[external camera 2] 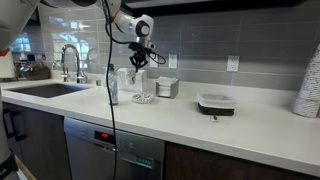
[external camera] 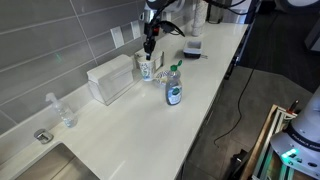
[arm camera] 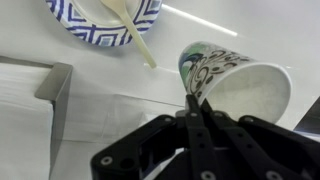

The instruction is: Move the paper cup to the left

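Gripper is pinched tight on the rim of the small white paper cup with bluish print. This cup is upright, right of a white box. Just past it sits a blue patterned paper plate holding a pale plastic utensil.
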`<state>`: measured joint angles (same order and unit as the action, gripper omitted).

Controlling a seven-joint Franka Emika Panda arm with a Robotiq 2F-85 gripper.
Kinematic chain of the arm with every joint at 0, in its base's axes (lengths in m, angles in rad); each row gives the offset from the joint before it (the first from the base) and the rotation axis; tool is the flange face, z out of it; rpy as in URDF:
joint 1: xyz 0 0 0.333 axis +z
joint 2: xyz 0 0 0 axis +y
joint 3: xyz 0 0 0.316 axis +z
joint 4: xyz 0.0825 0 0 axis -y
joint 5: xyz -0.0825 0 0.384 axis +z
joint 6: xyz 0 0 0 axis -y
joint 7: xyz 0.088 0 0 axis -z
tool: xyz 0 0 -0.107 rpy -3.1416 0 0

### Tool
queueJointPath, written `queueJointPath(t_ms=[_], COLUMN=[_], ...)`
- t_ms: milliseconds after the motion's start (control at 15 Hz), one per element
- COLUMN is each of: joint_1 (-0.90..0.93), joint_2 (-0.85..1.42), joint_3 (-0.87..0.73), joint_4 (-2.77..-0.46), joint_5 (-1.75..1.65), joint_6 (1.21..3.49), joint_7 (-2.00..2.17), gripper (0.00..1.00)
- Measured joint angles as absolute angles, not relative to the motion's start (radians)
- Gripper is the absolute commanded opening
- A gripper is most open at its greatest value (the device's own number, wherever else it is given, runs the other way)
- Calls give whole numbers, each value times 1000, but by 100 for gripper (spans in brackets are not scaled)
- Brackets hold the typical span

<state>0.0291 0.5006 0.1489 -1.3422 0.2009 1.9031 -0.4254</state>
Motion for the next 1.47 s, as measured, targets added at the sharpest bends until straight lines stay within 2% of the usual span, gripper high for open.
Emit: queueJointPath(t_ms=[467,533,733,800,1467], joint_1=[100,107,116,117,115], joint_2=[612,621,636,638,636], joint_3=[166,166,166,166,178], joint_4=[-1208,-1201,-1188,-1184,-1269], joint_5=[105,92,71,69,73], joint_6=[1877,1880,1886,1886,1937], joint_7=[-456,-457,-461,-461,-452], gripper=[1,4,4,1,1])
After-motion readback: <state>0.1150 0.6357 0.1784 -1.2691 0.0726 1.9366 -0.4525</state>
